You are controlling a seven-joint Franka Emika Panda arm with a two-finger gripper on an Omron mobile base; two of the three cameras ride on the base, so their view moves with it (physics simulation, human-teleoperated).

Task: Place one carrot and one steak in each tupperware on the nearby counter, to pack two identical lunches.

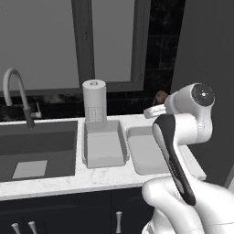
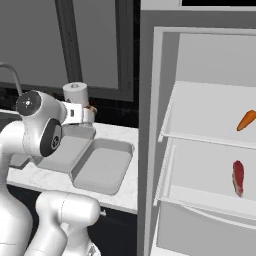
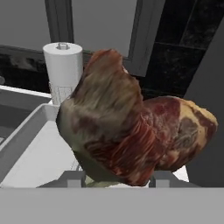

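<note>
Above the marble worktop (image 1: 91, 178), at centre right of the left base view, the claw (image 1: 154, 111) grips a brown, lumpy steak (image 3: 131, 131), held over the back edge of the right-hand tupperware (image 1: 144, 153). Beside it sits the second tray (image 1: 104, 144), with a paper towel roll (image 1: 94, 100) behind. At right in the right base view, a carrot (image 2: 246, 120) and a red steak (image 2: 238, 177) lie on fridge shelves (image 2: 210, 132).

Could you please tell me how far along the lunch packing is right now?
Nothing is packed yet: both tupperware trays look empty. The gripper holds a brown steak above the counter. A carrot and red steak wait on fridge shelves.
</note>
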